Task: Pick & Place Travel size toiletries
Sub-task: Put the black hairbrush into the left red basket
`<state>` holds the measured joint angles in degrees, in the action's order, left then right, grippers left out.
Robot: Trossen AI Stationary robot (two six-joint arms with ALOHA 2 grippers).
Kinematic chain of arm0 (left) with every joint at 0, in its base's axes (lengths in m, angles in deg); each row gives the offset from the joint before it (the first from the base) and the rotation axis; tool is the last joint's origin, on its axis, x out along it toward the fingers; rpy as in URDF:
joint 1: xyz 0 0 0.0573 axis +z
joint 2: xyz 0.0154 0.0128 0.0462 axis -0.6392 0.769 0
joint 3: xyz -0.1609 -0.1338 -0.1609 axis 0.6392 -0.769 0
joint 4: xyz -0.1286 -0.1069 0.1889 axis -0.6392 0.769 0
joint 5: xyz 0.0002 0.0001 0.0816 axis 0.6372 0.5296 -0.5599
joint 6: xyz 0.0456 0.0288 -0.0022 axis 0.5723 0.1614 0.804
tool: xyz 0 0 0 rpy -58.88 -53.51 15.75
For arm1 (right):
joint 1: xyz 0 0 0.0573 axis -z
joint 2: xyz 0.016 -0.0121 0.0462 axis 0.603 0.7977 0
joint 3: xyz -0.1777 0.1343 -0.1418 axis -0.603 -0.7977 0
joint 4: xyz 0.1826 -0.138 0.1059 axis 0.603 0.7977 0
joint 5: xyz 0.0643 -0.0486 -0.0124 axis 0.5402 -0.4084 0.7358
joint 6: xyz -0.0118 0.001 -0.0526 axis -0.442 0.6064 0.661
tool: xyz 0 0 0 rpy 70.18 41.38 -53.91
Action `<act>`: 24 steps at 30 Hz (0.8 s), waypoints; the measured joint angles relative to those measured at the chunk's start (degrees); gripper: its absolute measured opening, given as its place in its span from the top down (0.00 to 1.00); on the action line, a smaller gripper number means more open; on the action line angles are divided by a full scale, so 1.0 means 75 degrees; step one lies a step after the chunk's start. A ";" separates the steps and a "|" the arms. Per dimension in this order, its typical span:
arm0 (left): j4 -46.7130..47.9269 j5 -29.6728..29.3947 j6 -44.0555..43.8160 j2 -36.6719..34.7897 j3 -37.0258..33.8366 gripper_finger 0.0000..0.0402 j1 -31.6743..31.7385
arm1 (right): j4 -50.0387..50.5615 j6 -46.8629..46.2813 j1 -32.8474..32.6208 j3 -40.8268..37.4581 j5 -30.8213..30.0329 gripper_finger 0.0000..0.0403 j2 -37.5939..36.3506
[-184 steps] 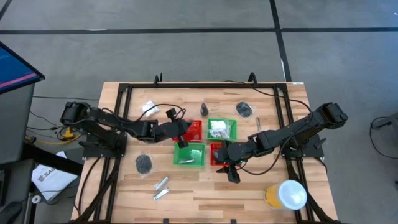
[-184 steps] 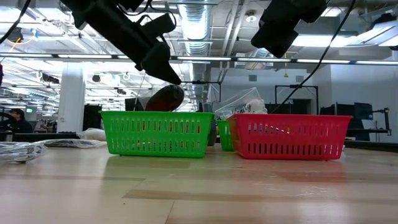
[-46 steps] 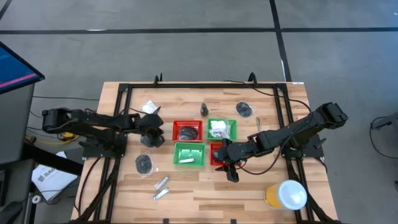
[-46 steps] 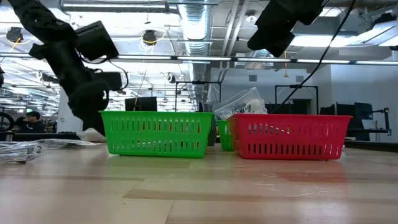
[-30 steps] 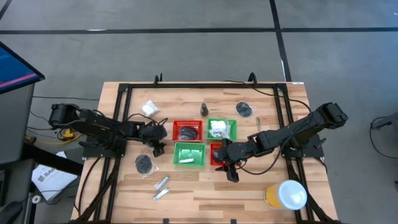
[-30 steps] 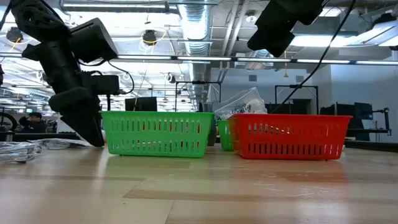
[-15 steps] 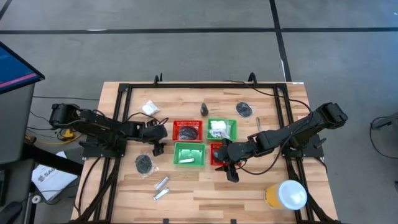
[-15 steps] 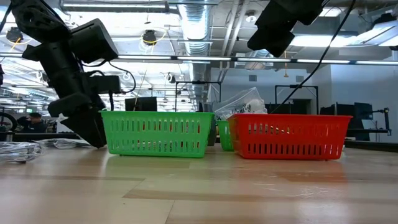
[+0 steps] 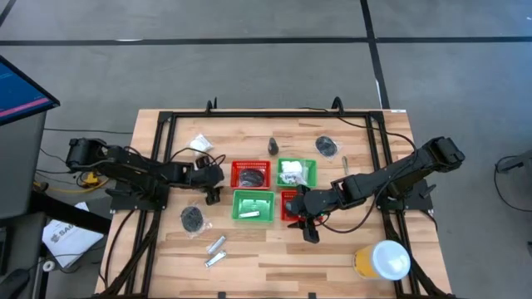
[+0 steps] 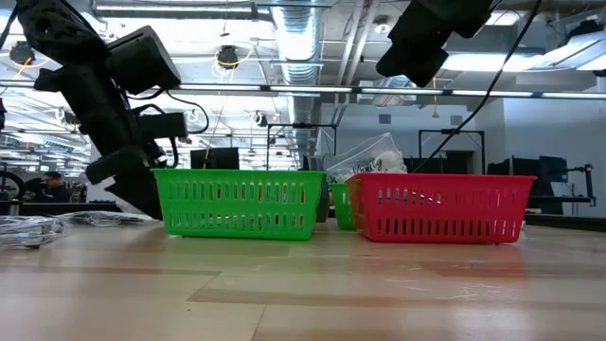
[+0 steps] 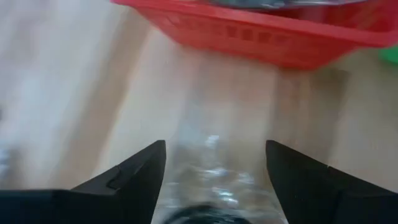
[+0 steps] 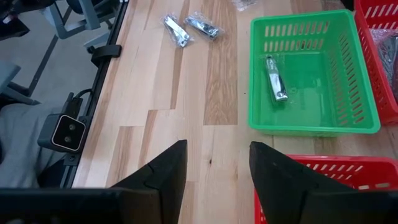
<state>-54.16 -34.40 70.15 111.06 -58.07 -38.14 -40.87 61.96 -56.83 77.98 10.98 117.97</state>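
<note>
My left gripper [image 9: 211,197] is open and low over the table, just left of the near green basket [image 9: 253,205]. In the left wrist view a clear packet [image 11: 211,171] with a black coiled piece [image 11: 199,216] lies between the open fingers; I cannot tell whether they touch it. From above, that black coil [image 9: 192,218] lies just nearer than the gripper. Two silver nail clippers lie near the front edge and a white packet [image 9: 199,143] at the far left. My right gripper [image 9: 309,234] hangs open in front of the near red basket [image 9: 289,205], with nothing between its fingers [image 12: 168,168].
Four mesh baskets stand mid-table: a far red one [image 9: 252,174], a far green one [image 9: 297,172] with white packets, and the near green one with a silver nail clipper. A dark bottle [image 9: 273,147] and a black coil [image 9: 327,146] lie farther back. A yellow tub [image 9: 384,259] stands front right.
My left gripper has come down low beside the near green basket and has turned, its wrist shifting toward the table's left. My right arm has kept still.
</note>
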 joint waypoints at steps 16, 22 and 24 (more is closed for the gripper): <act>0.0591 0.1781 0.0040 0.0032 -0.0017 0.36 0.1392 | 0.0000 0.0000 0.0003 0.0000 0.0000 0.59 0.0000; 0.0779 0.1836 0.0204 0.0316 0.0031 0.54 0.1395 | 0.0000 0.0000 -0.0014 -0.0001 0.0000 0.59 0.0000; 0.0741 0.1820 0.0218 0.0364 0.0033 0.63 0.1395 | 0.0000 0.0000 -0.0015 0.0000 0.0000 0.59 0.0000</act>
<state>-48.60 -20.75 71.79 113.78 -57.82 -27.68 -40.87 61.96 -56.95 77.98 10.98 117.97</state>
